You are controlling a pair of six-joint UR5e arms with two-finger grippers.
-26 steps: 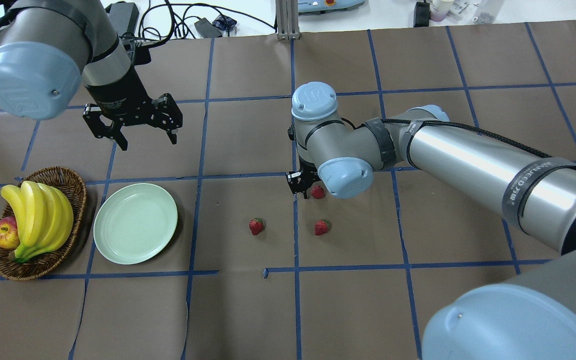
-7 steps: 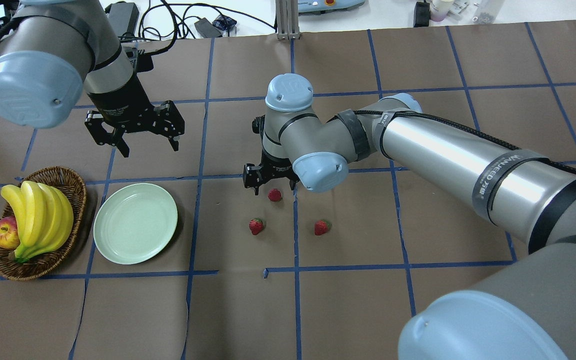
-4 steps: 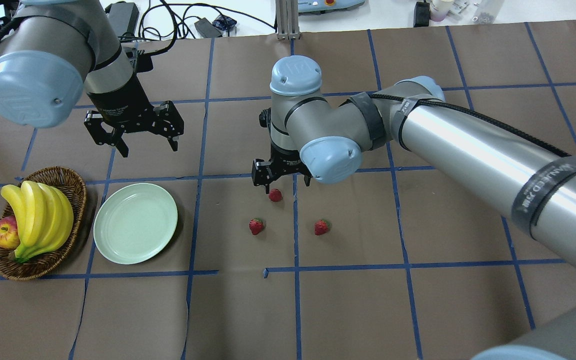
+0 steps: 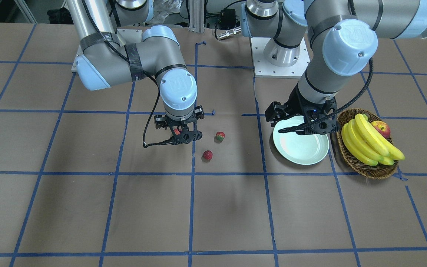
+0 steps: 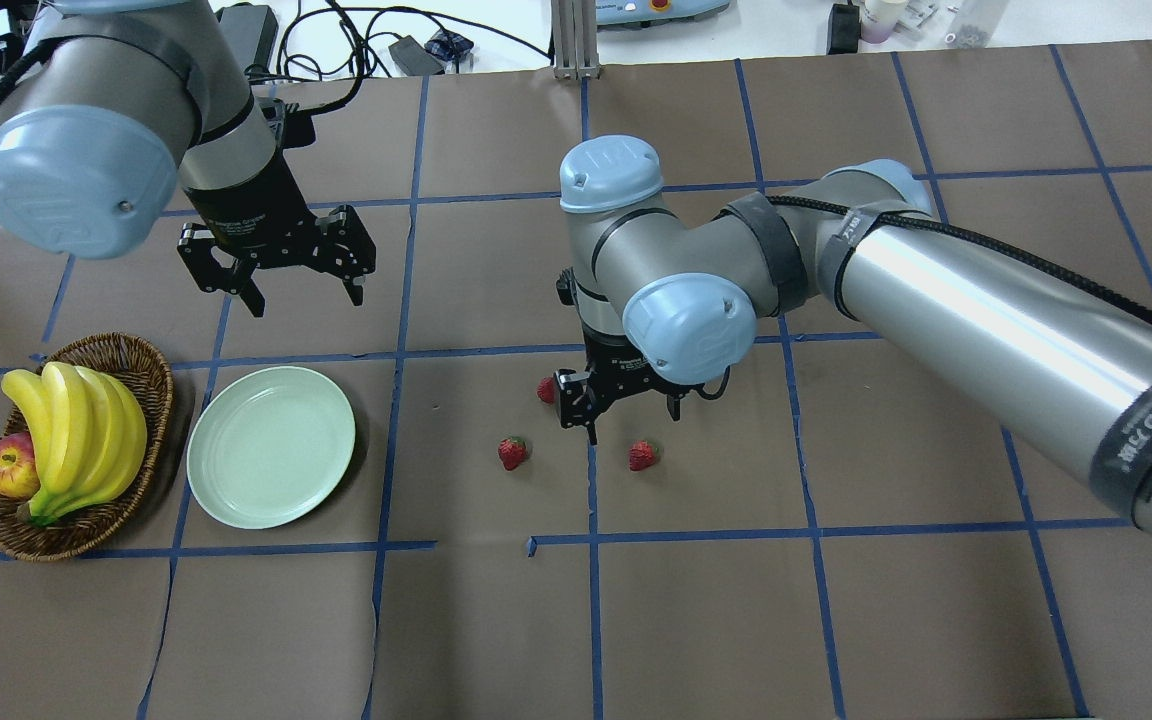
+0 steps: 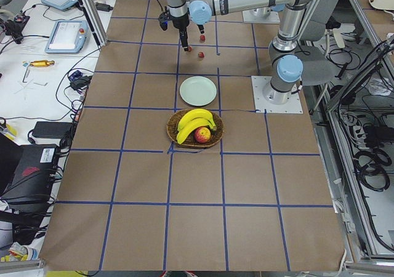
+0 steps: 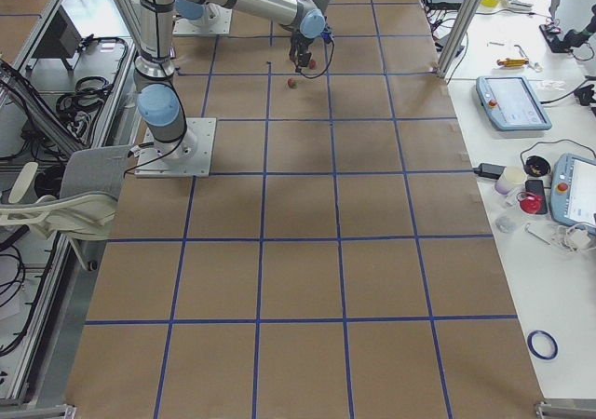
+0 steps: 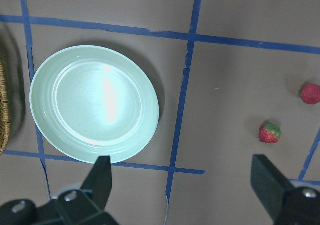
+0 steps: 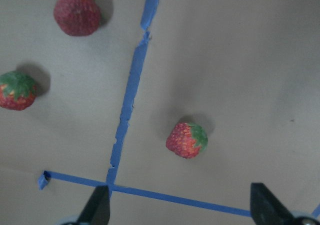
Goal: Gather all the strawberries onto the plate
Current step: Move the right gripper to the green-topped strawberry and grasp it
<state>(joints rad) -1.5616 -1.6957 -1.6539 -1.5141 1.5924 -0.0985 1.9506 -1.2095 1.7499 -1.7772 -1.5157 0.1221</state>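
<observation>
Three strawberries point(image 5: 512, 453) are seen lying on the bench point(image 5: 836, 620), gathered near its middle and well apart from the plate point(image 5: 271, 447). They are small, red and seeded, and green leafy caps are shown on two of them in the wrist views. The plate is round, shallow and pale mint-green, with a smooth rim. It is set just beside a wicker basket point(image 5: 141, 355) in which bananas point(image 5: 76, 430) and an apple point(image 5: 8, 467) are held.

The right hand point(image 5: 624, 418) is held released, its fingers spread wide, above the third strawberry point(image 9: 186, 140). In the right wrist view this berry is framed between the fingertips and touched by neither. The left hand point(image 5: 306, 295) is likewise spread open, with nothing grasped, and is held above the bench near the plate.

The bench is covered in brown paper and divided into squares by blue tape point(image 5: 591, 600). Beyond its far edge cables point(image 5: 356, 40) are strewn on a white surface, and a teach pendant point(image 6: 64, 36) is laid on a side table.

In the overhead view the farthest strawberry point(image 5: 545, 390) is half hidden behind the right hand, while in the front-facing view it is shown whole. There the third strawberry is glimpsed only as a red patch between the fingers.
</observation>
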